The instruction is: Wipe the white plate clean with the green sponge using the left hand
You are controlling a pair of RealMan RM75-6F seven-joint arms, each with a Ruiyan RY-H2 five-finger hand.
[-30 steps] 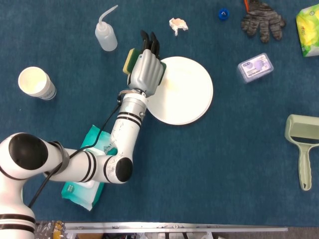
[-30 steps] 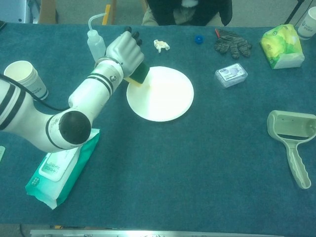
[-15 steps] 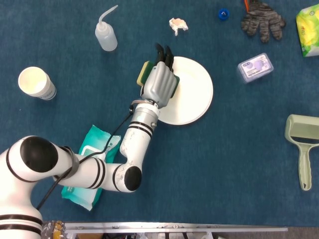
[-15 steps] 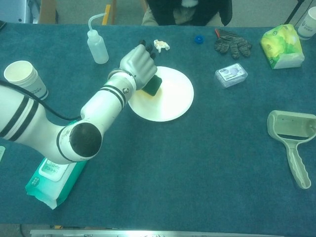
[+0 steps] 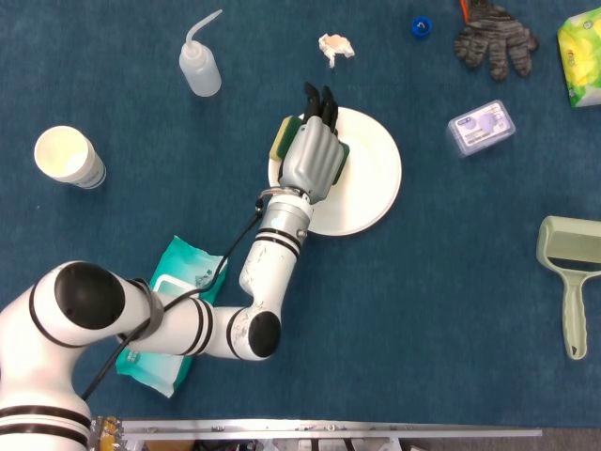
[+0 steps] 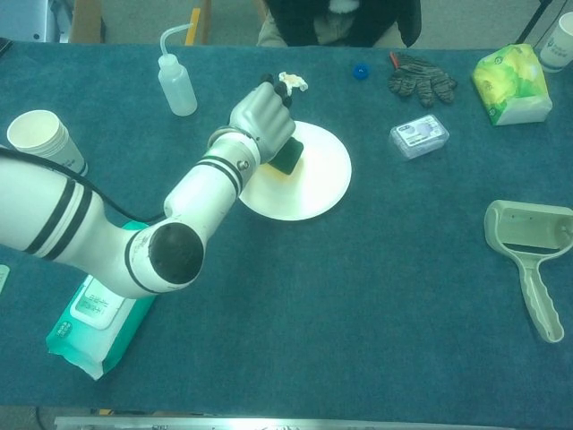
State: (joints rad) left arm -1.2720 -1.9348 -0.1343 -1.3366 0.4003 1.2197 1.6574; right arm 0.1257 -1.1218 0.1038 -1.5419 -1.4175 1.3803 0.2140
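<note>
The round white plate [image 5: 365,178] [image 6: 315,179] lies on the blue cloth near the table's middle. My left hand [image 5: 313,155] [image 6: 263,119] grips the green sponge [image 5: 282,139] [image 6: 289,158] and presses it down on the plate's left part. In the head view the hand covers most of the sponge, so only its edges show at the hand's left and right sides. From the chest view the dark green pad peeks out under the fingers. My right hand shows in neither view.
A squeeze bottle [image 5: 199,66] and paper cup [image 5: 68,156] stand to the left. A wipes pack [image 5: 164,319] lies under my forearm. Crumpled tissue [image 5: 335,45], a blue cap [image 5: 420,26], a glove [image 5: 495,39], a small box [image 5: 481,127] and a dustpan [image 5: 568,282] sit farther right.
My left hand has carried the sponge rightward from the plate's left rim onto the plate's surface, with the forearm swinging along.
</note>
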